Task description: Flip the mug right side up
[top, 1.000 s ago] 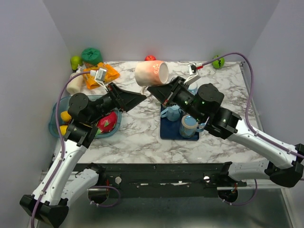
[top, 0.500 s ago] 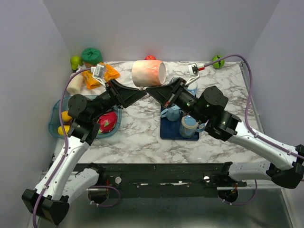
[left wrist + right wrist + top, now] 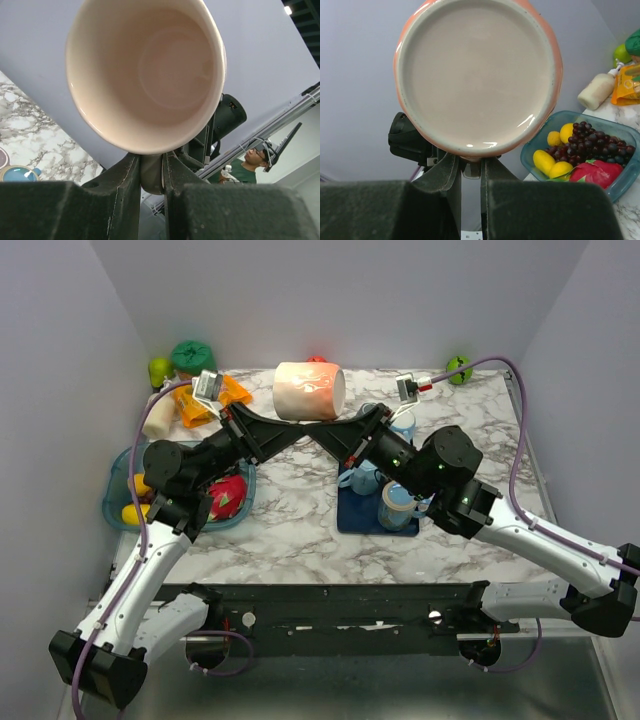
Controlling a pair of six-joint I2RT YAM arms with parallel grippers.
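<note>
A pink-orange mug (image 3: 310, 390) hangs on its side in the air above the back middle of the table. Its open mouth faces the left wrist camera (image 3: 145, 75) and its flat base faces the right wrist camera (image 3: 477, 75). My left gripper (image 3: 298, 430) reaches up from the left and is shut on the mug's handle under the body (image 3: 151, 170). My right gripper (image 3: 325, 430) reaches up from the right and is shut on the same handle (image 3: 471, 170). The two sets of fingertips meet just below the mug.
A dark blue mat (image 3: 352, 517) with blue cups lies under the right arm. A teal bowl of fruit (image 3: 112, 495) sits at the left, also in the right wrist view (image 3: 532, 150). A white bottle (image 3: 158, 418), orange packets and green items stand back left. A green fruit (image 3: 459, 369) sits back right.
My right gripper has lifted the mug higher and a little left. It has turned from tilted to lying level on its side.
</note>
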